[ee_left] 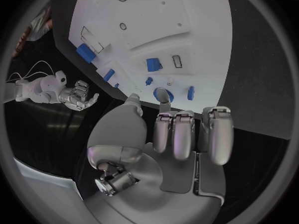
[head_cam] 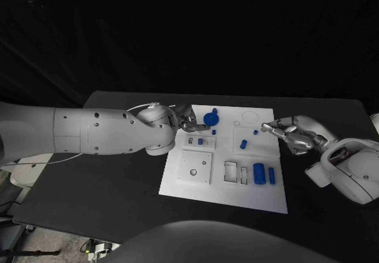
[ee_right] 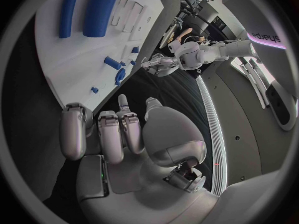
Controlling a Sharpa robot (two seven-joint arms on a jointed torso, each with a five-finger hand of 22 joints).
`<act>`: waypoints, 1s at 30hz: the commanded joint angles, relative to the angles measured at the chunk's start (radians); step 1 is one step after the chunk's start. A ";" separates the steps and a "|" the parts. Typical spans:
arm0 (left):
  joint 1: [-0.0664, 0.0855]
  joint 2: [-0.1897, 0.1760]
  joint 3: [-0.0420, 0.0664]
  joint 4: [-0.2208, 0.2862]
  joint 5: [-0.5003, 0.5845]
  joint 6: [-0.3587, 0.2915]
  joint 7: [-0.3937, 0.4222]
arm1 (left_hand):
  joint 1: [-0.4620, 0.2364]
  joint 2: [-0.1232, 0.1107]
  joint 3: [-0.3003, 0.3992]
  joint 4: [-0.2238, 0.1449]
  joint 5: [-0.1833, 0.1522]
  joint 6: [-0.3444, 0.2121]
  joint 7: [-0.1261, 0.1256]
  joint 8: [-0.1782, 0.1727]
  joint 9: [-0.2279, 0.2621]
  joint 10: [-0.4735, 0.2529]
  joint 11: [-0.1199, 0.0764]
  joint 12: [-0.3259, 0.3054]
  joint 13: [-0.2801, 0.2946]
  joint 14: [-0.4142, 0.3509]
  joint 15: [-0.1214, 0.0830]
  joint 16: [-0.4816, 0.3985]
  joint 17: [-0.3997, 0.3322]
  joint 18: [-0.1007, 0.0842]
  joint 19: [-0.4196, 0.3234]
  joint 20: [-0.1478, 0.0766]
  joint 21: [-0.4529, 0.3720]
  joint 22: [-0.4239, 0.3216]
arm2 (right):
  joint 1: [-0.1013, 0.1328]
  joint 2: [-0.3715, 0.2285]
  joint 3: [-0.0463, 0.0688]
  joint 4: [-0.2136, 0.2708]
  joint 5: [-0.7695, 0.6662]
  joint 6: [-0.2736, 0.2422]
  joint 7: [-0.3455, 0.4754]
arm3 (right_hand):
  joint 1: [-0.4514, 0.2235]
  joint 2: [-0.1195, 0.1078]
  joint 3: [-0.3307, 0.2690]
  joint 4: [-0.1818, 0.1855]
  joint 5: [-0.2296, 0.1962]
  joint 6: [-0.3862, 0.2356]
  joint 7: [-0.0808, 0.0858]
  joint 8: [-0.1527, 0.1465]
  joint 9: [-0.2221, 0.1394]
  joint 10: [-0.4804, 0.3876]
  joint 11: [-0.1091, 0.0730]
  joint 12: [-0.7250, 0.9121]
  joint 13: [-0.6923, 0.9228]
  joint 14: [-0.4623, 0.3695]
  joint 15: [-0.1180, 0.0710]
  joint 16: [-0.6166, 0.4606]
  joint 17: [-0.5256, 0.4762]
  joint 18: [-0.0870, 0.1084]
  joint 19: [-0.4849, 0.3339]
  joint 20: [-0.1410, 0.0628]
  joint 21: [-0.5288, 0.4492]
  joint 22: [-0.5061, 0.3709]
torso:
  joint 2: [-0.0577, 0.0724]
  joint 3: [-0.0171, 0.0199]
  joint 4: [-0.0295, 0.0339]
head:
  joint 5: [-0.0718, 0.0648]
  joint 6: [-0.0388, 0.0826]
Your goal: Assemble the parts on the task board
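One word, apparently "sharpa", is seen on a dark panel (ee_right: 269, 38); no other text can be read.

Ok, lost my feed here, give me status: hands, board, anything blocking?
Left robot hand empty, at the round blue part. Right robot hand empty at the task board edge. Nothing blocking.

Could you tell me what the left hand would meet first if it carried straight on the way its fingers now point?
Most likely the round blue part at the far end of the task board. The left hand holds nothing and its fingertips lie just short of that part; the height above the board is hard to judge.
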 commanded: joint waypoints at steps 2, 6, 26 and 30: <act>0.011 -0.006 0.001 0.017 0.054 0.063 0.016 | 0.050 0.000 -0.004 0.000 0.079 0.016 -0.004 -0.006 -0.002 0.104 -0.011 -0.006 0.263 0.104 -0.011 0.002 0.263 -0.015 0.106 -0.009 0.006 0.263 | -0.001 -0.001 0.000 0.000 -0.008 0.019 -0.002 | 0.006 0.000 -0.004 -0.003 0.007 0.005 0.005 0.003 -0.001 0.107 0.006 0.004 0.263 0.104 0.007 0.003 0.263 0.002 -0.005 0.002 -0.006 0.191 | 0.000 -0.0001 0.0000 | 0.000 0.000; 0.016 -0.010 0.001 0.029 0.062 0.116 0.012 | 0.103 -0.004 0.001 -0.001 0.160 0.028 -0.008 -0.026 -0.016 0.104 -0.016 -0.006 0.263 0.104 -0.015 0.002 0.263 -0.015 0.106 -0.014 0.006 0.263 | -0.001 -0.001 0.000 0.001 -0.008 0.021 -0.003 | 0.006 0.000 -0.004 -0.003 0.007 0.005 0.005 0.003 -0.001 0.107 0.006 0.004 0.263 0.104 0.007 0.003 0.263 0.002 -0.005 0.002 -0.006 0.191 | 0.000 0.0001 0.0005 | 0.000 0.000; 0.017 0.018 -0.002 0.005 0.038 0.208 -0.002 | 0.141 0.010 -0.011 0.001 0.092 0.057 -0.003 -0.105 -0.079 0.104 -0.013 -0.006 0.263 0.104 -0.014 0.002 0.263 -0.013 0.102 -0.013 0.000 0.261 | -0.001 -0.001 -0.001 0.001 -0.007 0.037 -0.015 | 0.008 0.001 -0.004 -0.002 0.007 0.004 0.005 0.003 -0.002 0.107 0.006 0.004 0.263 0.104 0.008 0.003 0.263 0.002 -0.006 0.003 -0.007 0.190 | 0.000 -0.0001 0.0004 | -0.004 0.000; 0.016 0.022 -0.002 -0.001 0.021 0.207 -0.003 | 0.141 0.010 -0.013 0.001 0.089 0.057 -0.002 -0.107 -0.081 0.104 -0.012 -0.006 0.263 0.104 -0.013 0.002 0.263 -0.013 0.102 -0.013 0.000 0.261 | -0.001 0.000 -0.001 0.001 -0.007 0.040 -0.016 | 0.008 0.001 -0.004 -0.002 0.007 0.004 0.005 0.003 -0.002 0.107 0.006 0.004 0.263 0.104 0.008 0.003 0.263 0.002 -0.006 0.003 -0.007 0.190 | 0.000 0.0003 -0.0002 | -0.001 0.000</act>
